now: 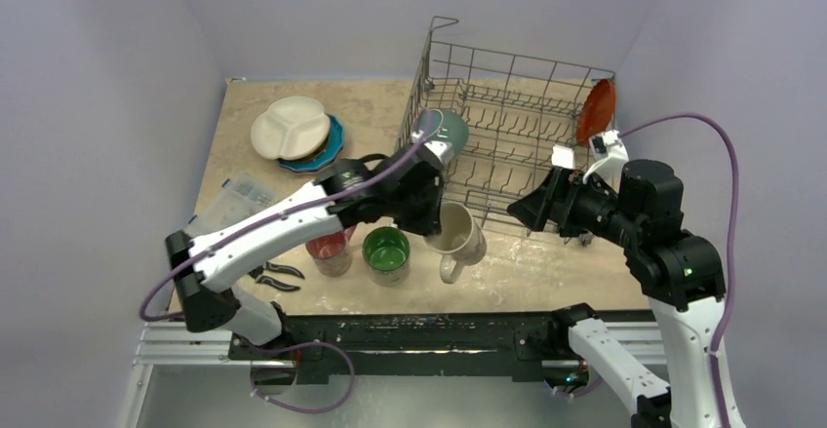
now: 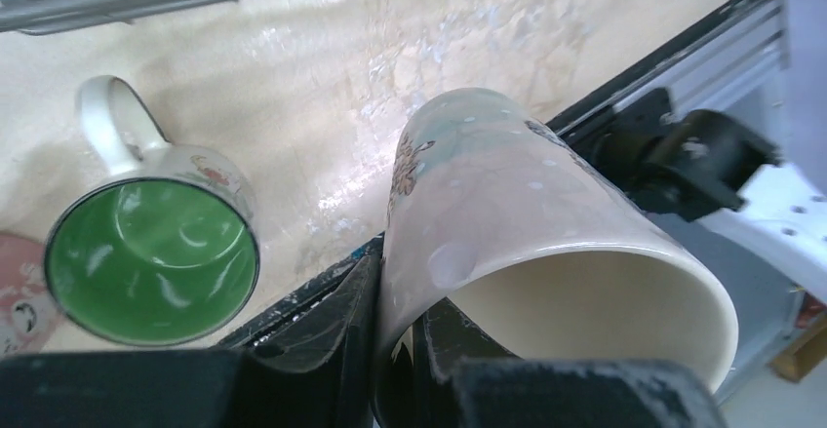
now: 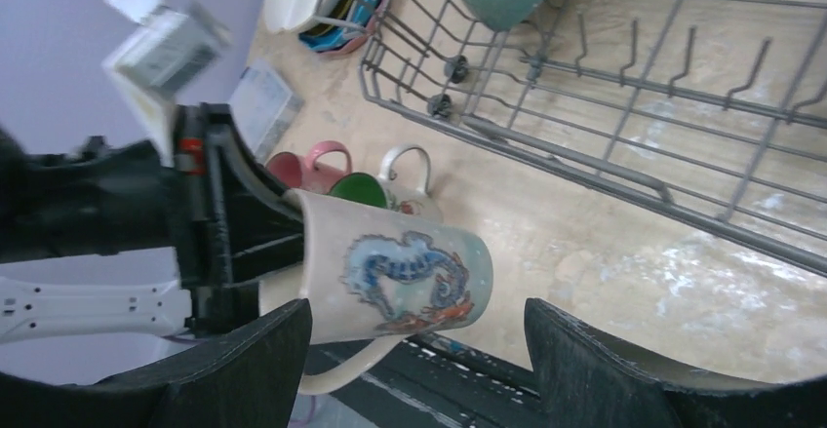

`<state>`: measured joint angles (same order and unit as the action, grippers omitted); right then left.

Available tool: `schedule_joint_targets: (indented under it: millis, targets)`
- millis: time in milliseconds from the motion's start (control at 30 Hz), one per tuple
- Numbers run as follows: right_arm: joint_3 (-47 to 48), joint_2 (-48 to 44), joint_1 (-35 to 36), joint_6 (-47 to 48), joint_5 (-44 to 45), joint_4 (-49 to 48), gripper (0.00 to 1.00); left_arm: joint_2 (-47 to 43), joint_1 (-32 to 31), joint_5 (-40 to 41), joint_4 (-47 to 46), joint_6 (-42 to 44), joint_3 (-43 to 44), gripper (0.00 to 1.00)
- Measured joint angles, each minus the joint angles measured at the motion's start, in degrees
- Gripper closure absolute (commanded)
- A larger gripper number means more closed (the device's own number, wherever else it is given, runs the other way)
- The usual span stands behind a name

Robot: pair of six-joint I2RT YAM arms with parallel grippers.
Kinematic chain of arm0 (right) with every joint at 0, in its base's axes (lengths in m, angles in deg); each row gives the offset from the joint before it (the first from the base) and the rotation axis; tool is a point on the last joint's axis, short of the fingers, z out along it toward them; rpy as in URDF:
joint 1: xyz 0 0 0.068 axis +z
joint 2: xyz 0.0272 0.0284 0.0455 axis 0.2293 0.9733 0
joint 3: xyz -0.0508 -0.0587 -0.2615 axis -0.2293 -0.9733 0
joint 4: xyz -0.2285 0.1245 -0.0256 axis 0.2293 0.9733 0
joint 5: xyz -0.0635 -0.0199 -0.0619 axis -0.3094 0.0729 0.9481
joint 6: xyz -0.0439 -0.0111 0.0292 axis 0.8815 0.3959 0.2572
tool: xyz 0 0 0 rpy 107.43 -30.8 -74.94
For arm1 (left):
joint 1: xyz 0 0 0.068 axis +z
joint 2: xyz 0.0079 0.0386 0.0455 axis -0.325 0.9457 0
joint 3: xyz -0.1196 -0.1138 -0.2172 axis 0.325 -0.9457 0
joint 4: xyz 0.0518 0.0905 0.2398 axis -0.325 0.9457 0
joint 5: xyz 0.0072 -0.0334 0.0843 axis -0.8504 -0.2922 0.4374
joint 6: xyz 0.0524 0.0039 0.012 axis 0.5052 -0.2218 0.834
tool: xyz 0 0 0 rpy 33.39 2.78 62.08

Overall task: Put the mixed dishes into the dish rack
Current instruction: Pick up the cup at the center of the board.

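Note:
My left gripper is shut on the rim of a cream mug with a seahorse picture, one finger inside and one outside. The mug hangs tilted near the table's front edge, handle down. My right gripper stands open just to its right, and the mug shows between its spread fingers without touching them. The dish rack behind holds a teal bowl at its left end and an orange plate at its right end. A green mug and a red mug stand on the table.
A white divided plate tops a stack with a blue plate at the back left. A clear compartment box and black-handled pliers lie at the left. The rack's near wire wall runs close behind the mug.

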<state>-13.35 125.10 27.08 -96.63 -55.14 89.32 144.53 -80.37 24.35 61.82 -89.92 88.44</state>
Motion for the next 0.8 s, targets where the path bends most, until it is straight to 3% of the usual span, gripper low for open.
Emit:
schedule_joint_targets:
  millis: [167,367,533,667,800]
  targets:
    - [-1.0,3.3,0.0,-2.2,-5.1,-5.4,0.18,-12.7,4.0,-0.3,-0.7,-2.5,-3.5,1.0]
    - [-6.3,7.1,0.0,-6.0,-16.0,-15.7,0.02,-30.1,11.3,0.0,0.0,-6.0,-11.8,1.0]
    - [-8.5,11.2,1.4,-10.7,-22.6,-24.9,0.02,-39.4,16.1,0.1,-0.6,-8.1,-13.1,1.0]
    - [-7.9,13.4,7.3,-14.7,-24.4,-33.0,0.02,-42.3,18.3,-0.3,-4.0,-9.6,-13.2,1.0]
    - [-7.9,15.6,19.5,-21.3,-25.2,-43.9,0.02,-43.5,19.6,-0.7,-11.0,-11.5,-14.2,1.0]
